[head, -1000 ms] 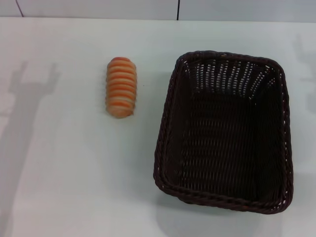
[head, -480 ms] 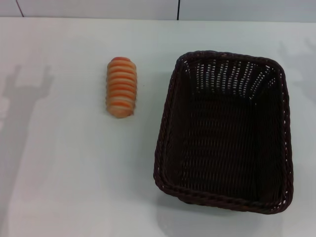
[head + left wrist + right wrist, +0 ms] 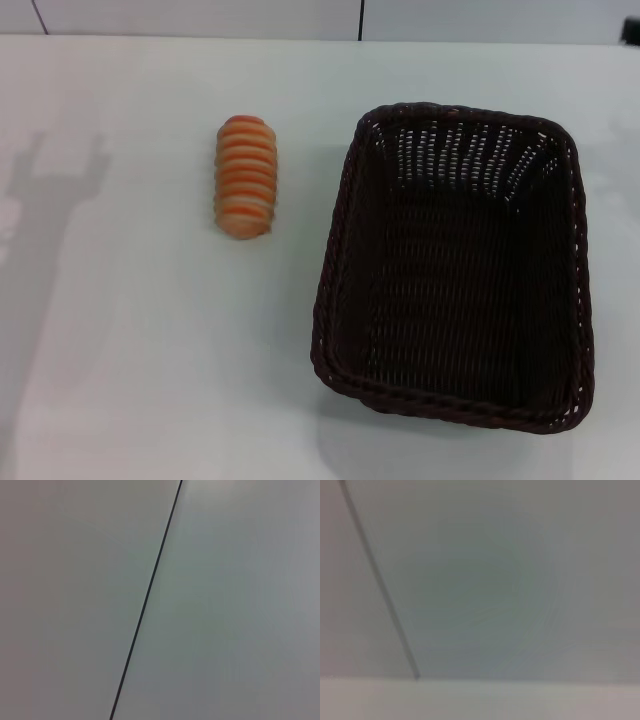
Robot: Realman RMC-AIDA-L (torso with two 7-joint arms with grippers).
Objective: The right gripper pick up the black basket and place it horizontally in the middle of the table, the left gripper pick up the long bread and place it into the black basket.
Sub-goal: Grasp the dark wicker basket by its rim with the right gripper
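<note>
We see only the tip of the right gripper and not the left gripper itself, so we cannot tell how either claw stands. The left one is known only by a forked shadow (image 3: 55, 175) lying on the table (image 3: 150, 380) out at 9 o'clock. Half a second ago that shadow sat in nearly the same spot. The fainter shadow that lay at 2 o'clock has all but faded, and a small dark speck (image 3: 631, 30) now shows at the far edge around 1 o'clock; it is the tip of the right gripper. The long bread (image 3: 245, 177) and the black basket (image 3: 455, 265) have not shifted. The basket sits at about 4 o'clock from the middle of the tabletop, upright and open, with its long sides running from 12 to 6. It is a dark brown-black wicker, with a braided rim and sloped walls, and light shows through the weave of its far wall. The loaf lies at 10 o'clock, off the basket's 9 o'clock side and apart from it. Its length also runs from 12 to 6, and orange and cream stripes cross its ridged top. Both wrist views show only pale wall panels split by a thin dark seam (image 3: 150, 587) (image 3: 380, 580). Nothing lies between loaf and basket.
</note>
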